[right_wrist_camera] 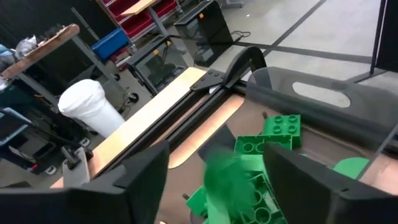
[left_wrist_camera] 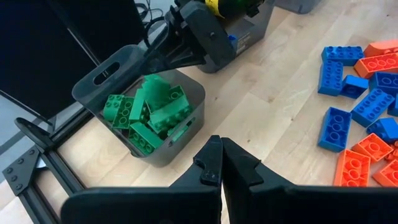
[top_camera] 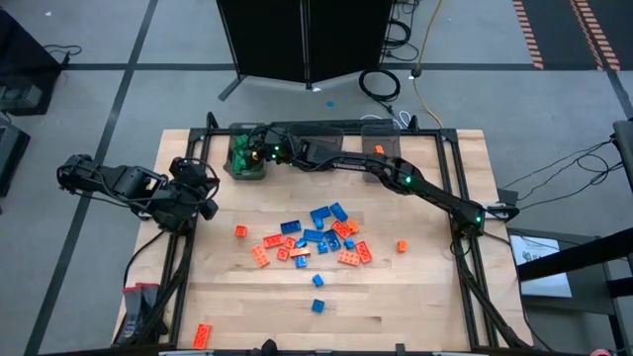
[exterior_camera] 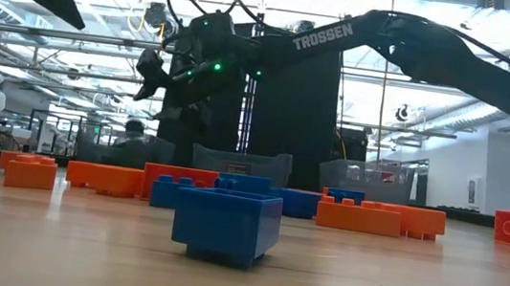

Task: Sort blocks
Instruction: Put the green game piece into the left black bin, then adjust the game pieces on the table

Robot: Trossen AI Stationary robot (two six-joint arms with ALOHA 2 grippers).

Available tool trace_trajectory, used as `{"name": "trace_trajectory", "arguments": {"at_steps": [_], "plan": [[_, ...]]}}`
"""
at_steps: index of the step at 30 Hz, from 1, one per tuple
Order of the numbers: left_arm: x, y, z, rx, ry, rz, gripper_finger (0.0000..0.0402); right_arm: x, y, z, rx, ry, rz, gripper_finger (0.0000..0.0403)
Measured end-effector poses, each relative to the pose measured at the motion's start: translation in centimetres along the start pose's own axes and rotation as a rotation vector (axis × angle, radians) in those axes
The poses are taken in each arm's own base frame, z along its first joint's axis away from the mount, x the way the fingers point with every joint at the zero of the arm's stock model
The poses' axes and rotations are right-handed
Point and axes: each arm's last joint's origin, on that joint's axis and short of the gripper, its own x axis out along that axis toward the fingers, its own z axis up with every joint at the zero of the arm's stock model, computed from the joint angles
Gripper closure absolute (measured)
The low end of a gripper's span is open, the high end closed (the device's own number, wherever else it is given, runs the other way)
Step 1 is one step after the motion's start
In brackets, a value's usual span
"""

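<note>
1. Directly beneath my right pincer point(right_wrist_camera: 214, 171), its fingers spread, sits the bin point(top_camera: 247, 158) of green blocks point(left_wrist_camera: 149, 112); my right wrist view alone catches a blurred green block point(right_wrist_camera: 225, 180) between the fingers, touching neither.
2. My left wrist view alone shows my left pincer point(left_wrist_camera: 221, 163) pressed together on nothing, well aside from that bin.
3. From above I count three bins, the green one nearest my right pincer.
4. Farther off, blue and orange blocks point(top_camera: 312, 242) lie clustered on the table point(top_camera: 415, 297); too many overlap to count.
</note>
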Motion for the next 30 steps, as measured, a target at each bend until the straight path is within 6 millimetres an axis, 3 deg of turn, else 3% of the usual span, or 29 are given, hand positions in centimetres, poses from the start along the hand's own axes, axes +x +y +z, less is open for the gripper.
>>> {"name": "trace_trajectory", "arguments": {"at_steps": [5,9,12,16,19,23,26,30], "plan": [[0.0,0.0,0.0,0.000,0.001,-0.001,0.0402,0.0,0.3,0.1,-0.009,0.011,0.061,0.0117],[0.0,0.0,0.0,0.000,0.001,-0.001,0.0402,-0.6,2.0,1.3,-0.025,-0.012,0.307,0.0118],[0.0,0.0,0.0,0.000,0.002,-0.002,0.0402,-2.2,3.9,3.6,-0.005,-0.032,0.482,0.0124],[0.0,0.0,0.0,0.000,0.004,-0.004,0.0402,-5.0,6.1,6.5,-0.036,0.038,0.645,0.0125],[0.0,0.0,0.0,0.002,0.004,-0.005,0.0402,-7.0,7.2,7.6,-0.075,0.160,0.697,0.0125],[0.0,0.0,0.0,0.006,0.005,-0.005,0.0402,-11.3,9.0,8.5,-0.121,0.403,0.698,0.0125],[0.0,0.0,0.0,0.008,0.005,-0.005,0.0402,-15.0,10.1,8.0,-0.157,0.604,0.629,0.0125],[0.0,0.0,0.0,0.028,0.006,-0.006,0.0402,-19.1,12.4,5.2,-0.196,0.843,0.515,0.0125]]}}
